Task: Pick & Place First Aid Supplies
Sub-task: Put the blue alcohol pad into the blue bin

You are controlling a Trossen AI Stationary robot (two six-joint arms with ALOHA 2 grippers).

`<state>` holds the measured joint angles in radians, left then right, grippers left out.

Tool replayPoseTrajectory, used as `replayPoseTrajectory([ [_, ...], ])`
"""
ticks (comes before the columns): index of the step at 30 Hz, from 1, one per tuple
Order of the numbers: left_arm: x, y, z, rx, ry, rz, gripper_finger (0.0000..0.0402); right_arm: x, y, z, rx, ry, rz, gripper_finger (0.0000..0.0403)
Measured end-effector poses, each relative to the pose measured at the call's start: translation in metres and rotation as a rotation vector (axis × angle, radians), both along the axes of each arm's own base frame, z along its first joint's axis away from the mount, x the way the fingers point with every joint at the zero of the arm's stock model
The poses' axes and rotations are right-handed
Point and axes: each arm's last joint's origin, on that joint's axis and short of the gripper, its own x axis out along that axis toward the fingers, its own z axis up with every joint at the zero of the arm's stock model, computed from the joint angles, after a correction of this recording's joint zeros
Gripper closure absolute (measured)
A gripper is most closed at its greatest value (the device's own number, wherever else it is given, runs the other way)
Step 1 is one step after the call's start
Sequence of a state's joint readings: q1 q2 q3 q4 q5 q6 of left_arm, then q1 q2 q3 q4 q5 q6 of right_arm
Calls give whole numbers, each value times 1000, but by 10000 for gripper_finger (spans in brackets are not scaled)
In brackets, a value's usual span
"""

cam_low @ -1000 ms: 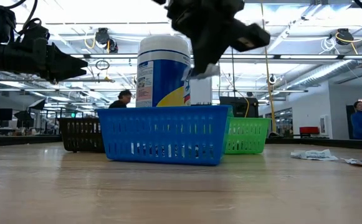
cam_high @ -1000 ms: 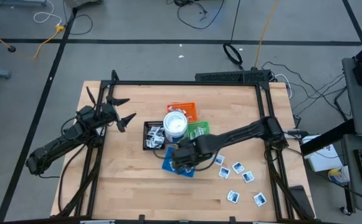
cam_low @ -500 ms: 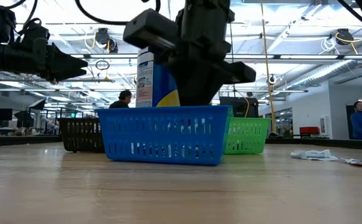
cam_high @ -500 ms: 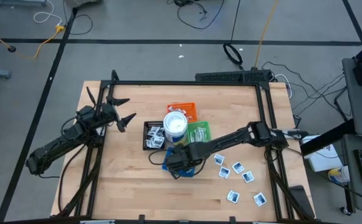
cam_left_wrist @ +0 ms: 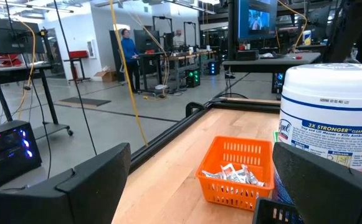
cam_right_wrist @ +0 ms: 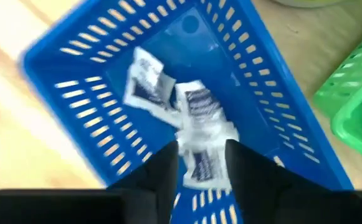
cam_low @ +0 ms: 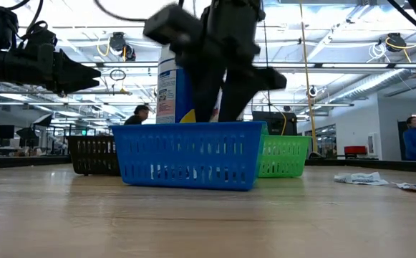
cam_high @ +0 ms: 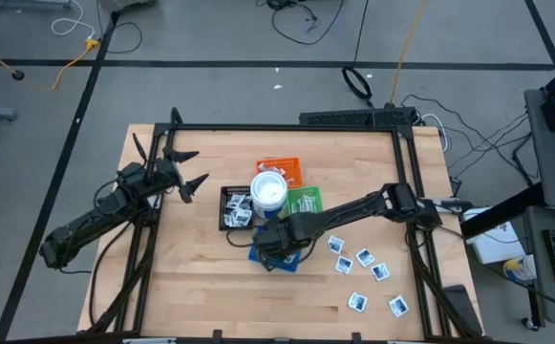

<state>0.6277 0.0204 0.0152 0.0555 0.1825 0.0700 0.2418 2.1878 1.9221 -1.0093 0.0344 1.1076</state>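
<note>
Several white packets with dark-blue print were seen lying in a loose heap on the floor of the blue tray, and one of them sat right between the tips of the right gripper. The jaws were parted, and that packet was being let go. The right gripper was placed directly over the blue tray, near the middle of the table. More loose packets were scattered on the wood at about four o'clock from the tray. At twelve o'clock from it a white tub was ringed by black, orange and green trays. The left gripper was held spread wide and empty, well off at ten o'clock.
</note>
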Motion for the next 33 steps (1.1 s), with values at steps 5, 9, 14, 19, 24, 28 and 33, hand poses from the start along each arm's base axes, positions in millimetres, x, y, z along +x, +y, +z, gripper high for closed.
replayPoseTrajectory([
  [5, 0, 0, 0, 0, 0, 0, 4, -10, -9, 25, 11, -5, -20, 256],
  [9, 0, 0, 0, 0, 0, 0, 4, -20, -13, 41, 11, 6, -29, 263],
  [14, 0, 0, 0, 0, 0, 0, 4, -38, -12, 52, 2, 53, -44, 272],
  [19, 0, 0, 0, 0, 0, 0, 4, -68, -5, 57, -5, 63, -20, 273],
  [24, 0, 0, 0, 0, 0, 0, 4, -107, 0, 55, -36, 101, -34, 273],
  [28, 0, 0, 0, 0, 0, 0, 4, -140, 5, 49, -44, 136, -26, 273],
  [33, 0, 0, 0, 0, 0, 0, 4, -176, 9, 44, -48, 161, -22, 273],
])
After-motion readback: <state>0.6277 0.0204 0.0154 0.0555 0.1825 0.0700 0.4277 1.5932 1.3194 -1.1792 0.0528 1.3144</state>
